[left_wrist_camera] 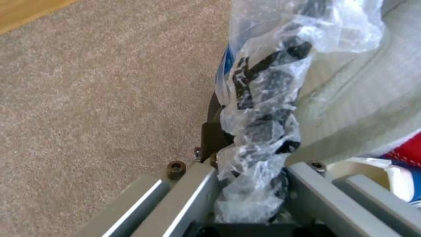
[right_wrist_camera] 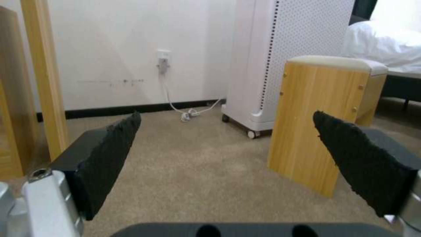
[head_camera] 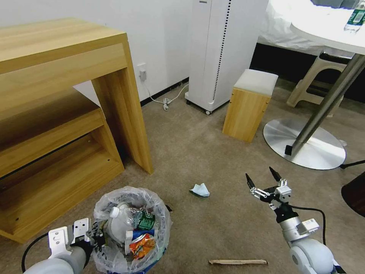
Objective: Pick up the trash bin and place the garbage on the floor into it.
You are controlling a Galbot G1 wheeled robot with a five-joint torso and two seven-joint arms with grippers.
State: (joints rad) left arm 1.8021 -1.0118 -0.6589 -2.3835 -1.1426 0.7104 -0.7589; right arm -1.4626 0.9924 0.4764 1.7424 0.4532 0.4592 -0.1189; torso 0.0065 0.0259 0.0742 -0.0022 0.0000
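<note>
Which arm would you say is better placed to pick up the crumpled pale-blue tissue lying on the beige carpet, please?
Probably the right. The right gripper is open, empty and near the crumpled pale-blue tissue, while the left gripper is clamped on the bag-lined blue trash bin rim.

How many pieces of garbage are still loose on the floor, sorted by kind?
Crumpled tissue: 1
Wooden stick: 1
Total: 2 on the floor. The rest sits in the trash bin, held at its rim by the left end effector; the right end effector hovers open, empty.
</note>
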